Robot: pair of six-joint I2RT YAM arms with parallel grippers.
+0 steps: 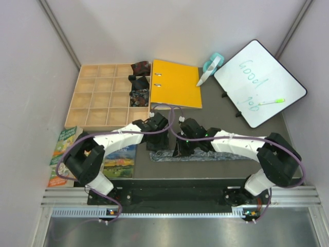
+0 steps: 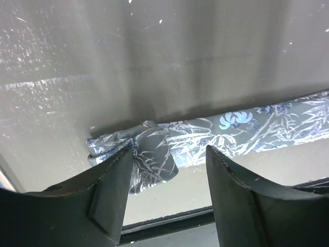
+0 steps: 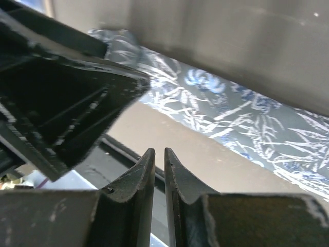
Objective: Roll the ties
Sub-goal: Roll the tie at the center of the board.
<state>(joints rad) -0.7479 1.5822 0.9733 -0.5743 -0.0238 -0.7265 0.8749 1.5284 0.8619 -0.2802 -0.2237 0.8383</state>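
One silvery tie [image 2: 247, 128] lies on the arms' side of the yellow folder [image 1: 177, 82], seemingly one fold rolled; your left tool [image 2: 168, 152] gapes wide over that fold, right tool [image 3: 159, 152] narrow and empty, so pinch and turn it.

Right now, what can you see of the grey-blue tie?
The tie is silvery grey-blue, satiny-looking fabric patterned with pale leaves and blue flowers. It lies flat, stretched along the grey table near the front edge. Its left end is folded over itself. The open left claw straddles that fold; contact is unclear.
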